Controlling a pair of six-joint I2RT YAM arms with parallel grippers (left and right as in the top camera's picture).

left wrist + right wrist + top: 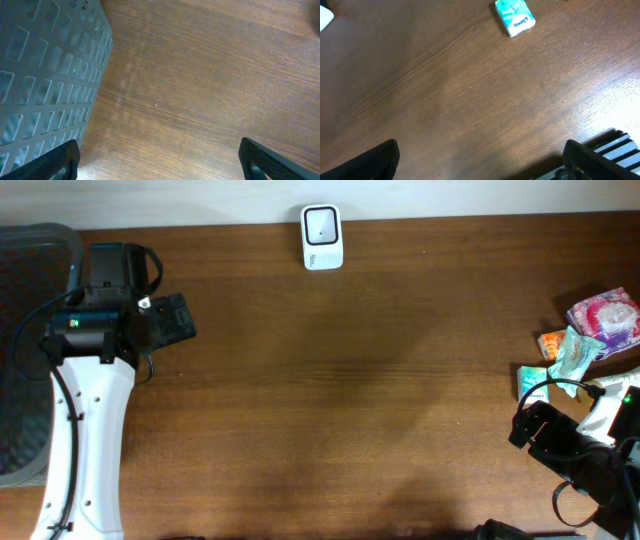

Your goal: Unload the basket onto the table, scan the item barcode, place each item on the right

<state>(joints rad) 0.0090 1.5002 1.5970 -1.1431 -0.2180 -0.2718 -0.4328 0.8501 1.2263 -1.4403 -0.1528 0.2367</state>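
The white barcode scanner [322, 237] stands at the table's far edge, centre; its corner [324, 19] shows in the right wrist view. Several packaged items lie at the right: a pink pack [603, 315], a teal packet [575, 352], an orange item [551, 342] and a teal tissue pack [532, 380] [515, 17]. My right gripper [530, 425] [482, 162] hangs open just in front of the tissue pack, with bare wood between its fingers [370, 162]. My left gripper [172, 322] [160, 165] is open at the far left, holding nothing.
A grey perforated basket [30, 350] [45, 70] sits at the left edge, right beside the left arm. A grey slatted part [615, 147] shows at the near right corner of the right wrist view. The table is brown wood.
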